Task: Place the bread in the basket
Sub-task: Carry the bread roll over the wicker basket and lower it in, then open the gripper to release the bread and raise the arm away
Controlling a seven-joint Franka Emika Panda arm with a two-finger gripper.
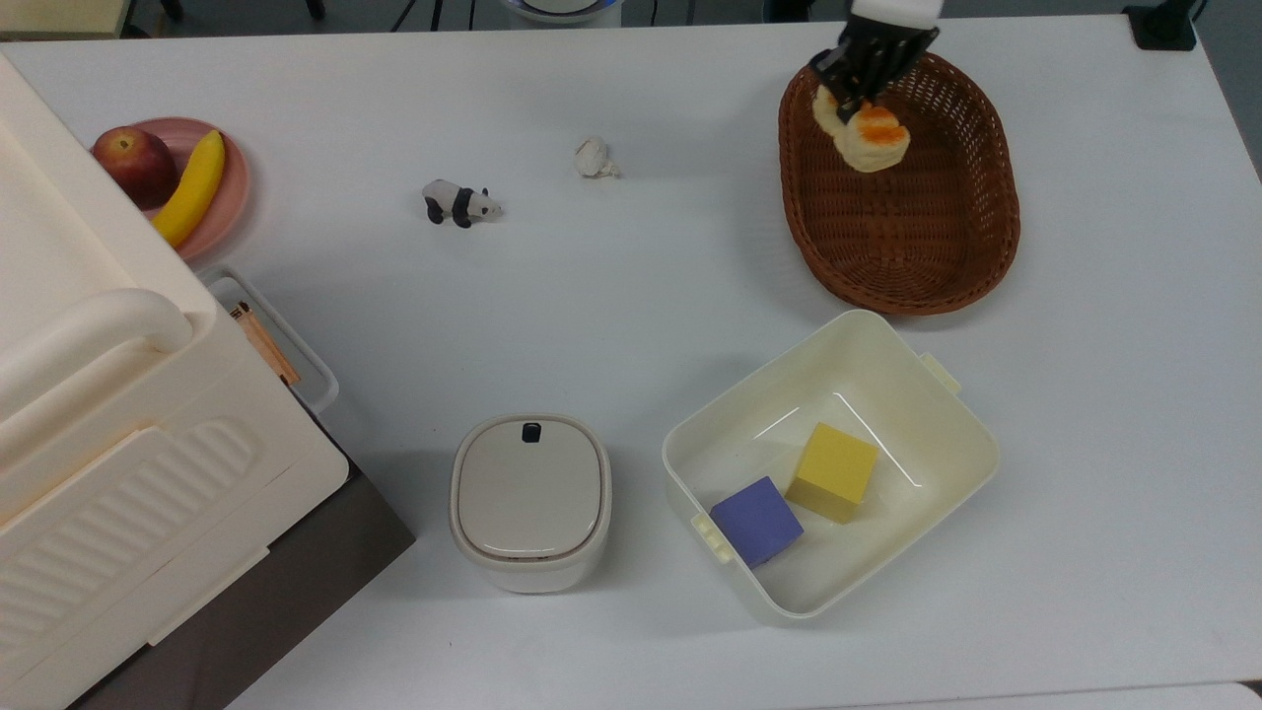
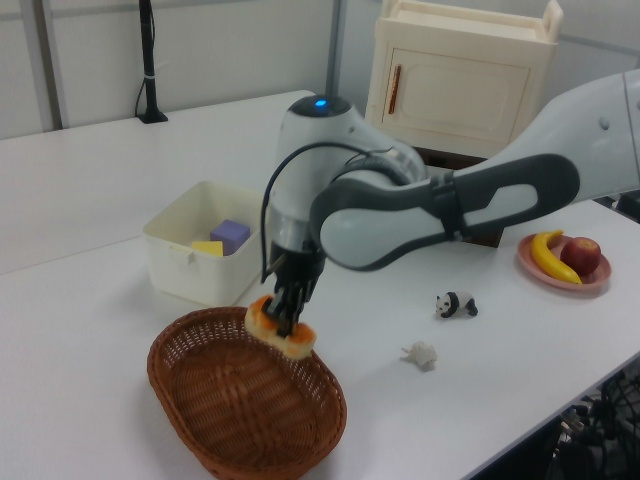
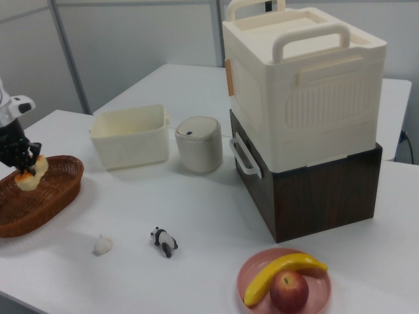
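Top view: hand point(image 1: 850, 97) clamped on the bread point(image 1: 868, 138), which hangs just under the fingertips, glazed top partly up. Directly below the hand is the basket point(image 1: 991, 247), w/ the loaf over its end nearest the arm, inside the rim line. Left view confirms: bread point(image 2: 281, 328) held clear above the wicker floor, not touching weave or rim, basket point(image 2: 190, 420) spread out beneath the hand point(image 2: 286, 318). Right view agrees, hand point(image 3: 23, 169) over the basket point(image 3: 62, 190). Progress est.: pickup done, carry to basket basically done; left = lower a bit, let go, pull away. White bin w/ cubes point(image 1: 946, 463), panda toy point(image 1: 459, 203) & small white lump point(image 1: 593, 157) sit well off to the side of the hand on the table point(image 1: 611, 296), not in the way.
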